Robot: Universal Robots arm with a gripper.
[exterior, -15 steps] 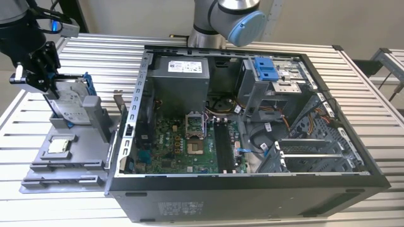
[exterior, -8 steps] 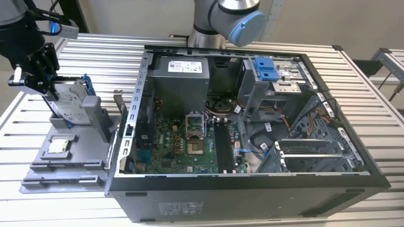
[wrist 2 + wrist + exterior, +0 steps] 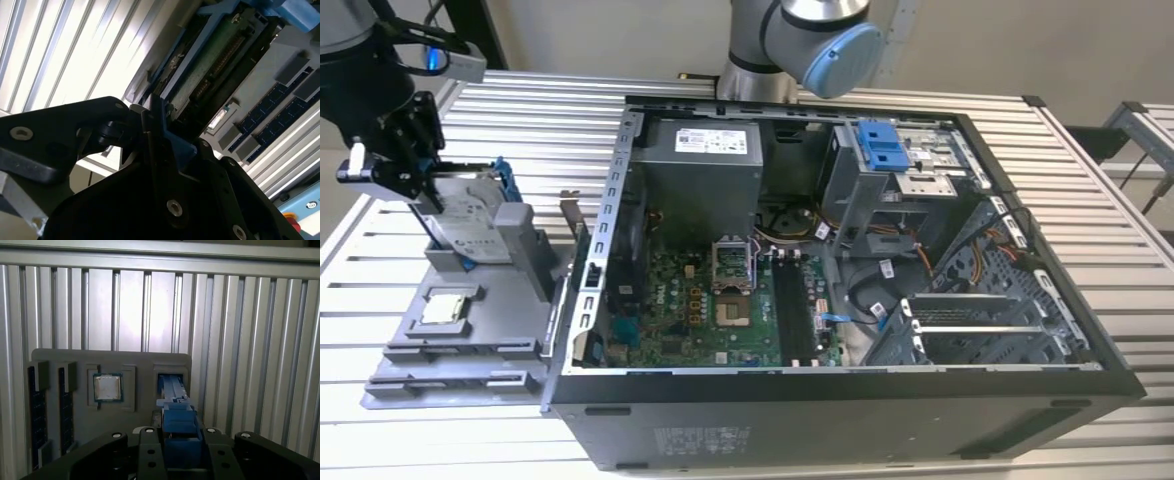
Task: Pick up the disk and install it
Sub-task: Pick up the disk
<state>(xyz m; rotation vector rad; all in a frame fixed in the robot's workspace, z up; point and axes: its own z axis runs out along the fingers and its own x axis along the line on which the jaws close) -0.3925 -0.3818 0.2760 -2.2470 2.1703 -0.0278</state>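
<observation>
A ribbed aluminium table (image 3: 534, 110) is brightly lit; a pale wall (image 3: 614, 35) is seen along the frame's top.

Your arm (image 3: 774, 40): matte grey tubular joints, with one pale blue round cap (image 3: 843, 55). Your gripper (image 3: 181, 446) is black all over, with angular linkage plates and flat fingers (image 3: 150, 452). Note the small round screws (image 3: 116, 435) with bright rims that dot the plates in both wrist views. You have a light grey box (image 3: 462, 63) with a blue glow at the wrist, and a silver bracket (image 3: 371, 172) below.
</observation>
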